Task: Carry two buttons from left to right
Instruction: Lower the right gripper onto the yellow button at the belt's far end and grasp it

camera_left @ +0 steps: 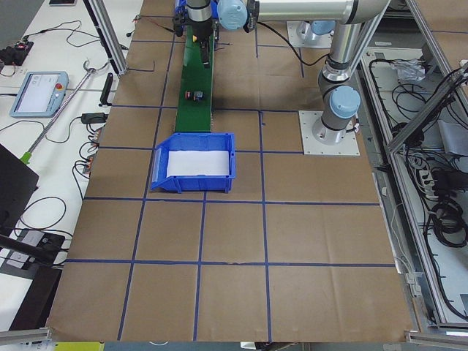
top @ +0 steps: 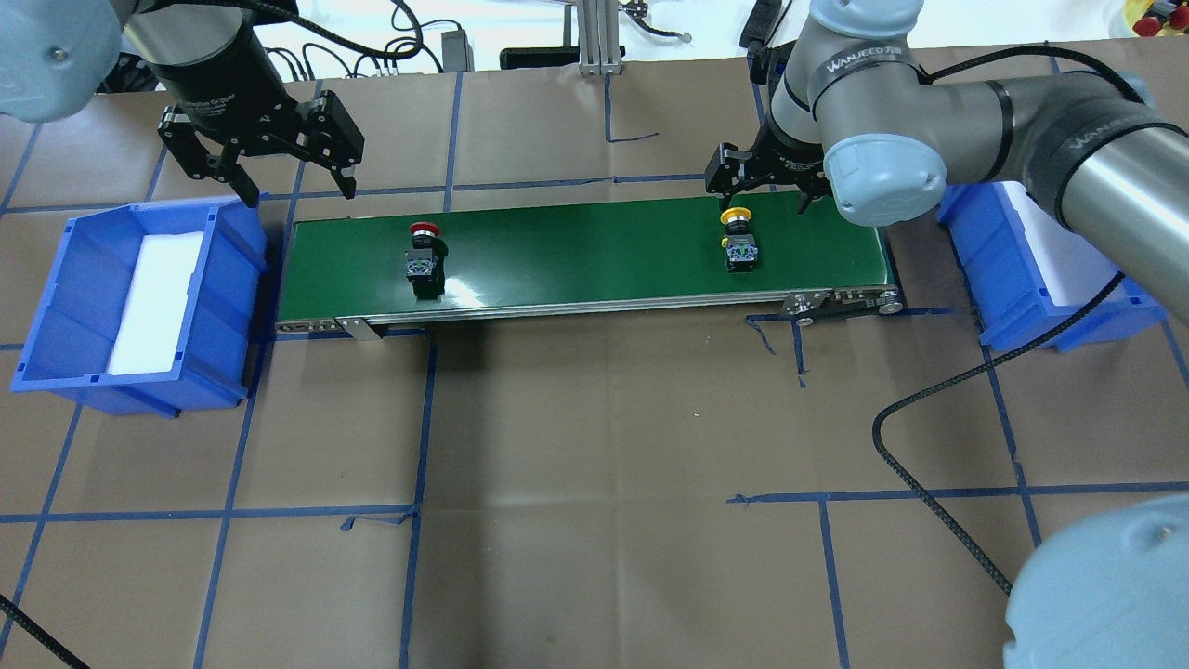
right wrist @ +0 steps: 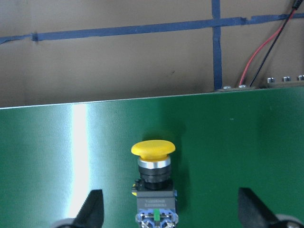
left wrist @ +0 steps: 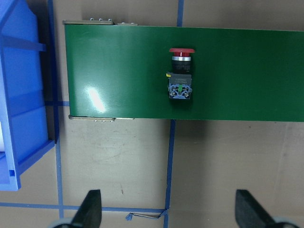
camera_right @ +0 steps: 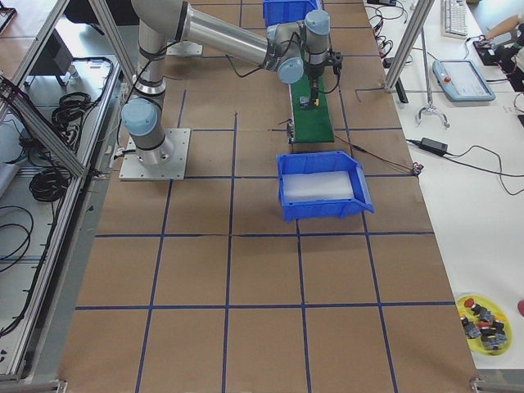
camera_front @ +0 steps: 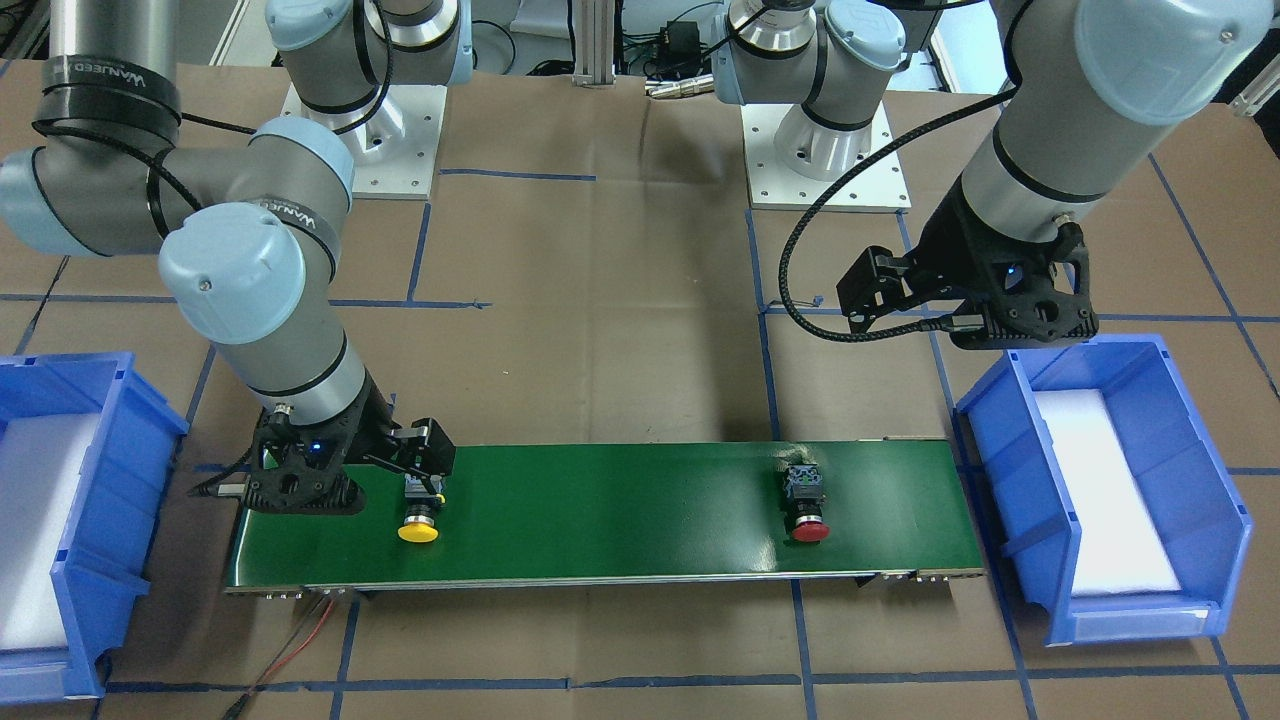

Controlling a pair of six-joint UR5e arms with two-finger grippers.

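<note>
Big brown-papered table [top: 594, 465] with a blue tape grid, and two grey arms reaching over it: left arm [top: 56, 37] and right arm [top: 1022, 102]. A blue bin sits at each end, the left bin [top: 228, 307] and the right bin [top: 1017, 288], each with a white pad inside. Between them runs a long green conveyor belt [top: 585, 255], its ends close to the bins.

The left gripper [top: 299, 190] hangs above the table just short of the belt's near edge, near the belt's left end. Its fingers [left wrist: 92, 209] are spread wide with nothing between them.

The right gripper [top: 764, 200] is down at the belt's right end, over the yellow button. Its fingers [right wrist: 92, 209] are wide apart too, one on either side of the button, with a clear gap on both sides in the wrist view — no contact seen.

Red button [top: 425, 255] lies on its side on the belt near the left end, cap pointing away from the robot and terminal end toward it.

Yellow button [top: 738, 237] lies the same way near the right end — between the right gripper's fingers, resting on the belt.
</note>
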